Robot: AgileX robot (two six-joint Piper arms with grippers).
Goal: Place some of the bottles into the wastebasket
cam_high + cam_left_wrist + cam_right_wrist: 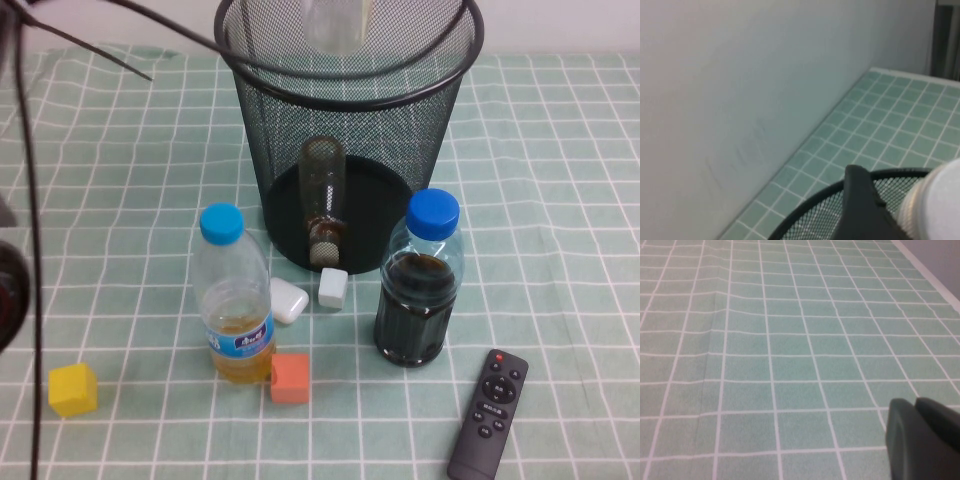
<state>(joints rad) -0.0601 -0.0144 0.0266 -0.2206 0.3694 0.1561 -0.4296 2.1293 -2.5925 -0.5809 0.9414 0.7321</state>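
The black wire-mesh wastebasket (pixel 350 110) stands at the middle back of the table. The slender dark brown bottle with the beige cap (pixel 322 205) lies inside it, seen through the mesh. The clear bottle (pixel 335 25) hangs over the bin's mouth; its white cap (pixel 940 200) shows in the left wrist view, right above the bin's rim (pixel 810 207). My left gripper (pixel 895 205) is shut on this bottle, with one black finger (pixel 860 210) beside its neck. My right gripper (pixel 915 407) is shut and empty over bare checked cloth. Neither gripper shows in the high view.
In front of the bin stand a blue-capped bottle of dark liquid (pixel 420 285) and a blue-capped bottle of yellow liquid (pixel 235 300). Two white blocks (pixel 288 299) (pixel 333 287), an orange cube (pixel 290 378), a yellow cube (pixel 73 389) and a black remote (pixel 488 412) lie nearby. Black cables (pixel 30 250) hang at the left.
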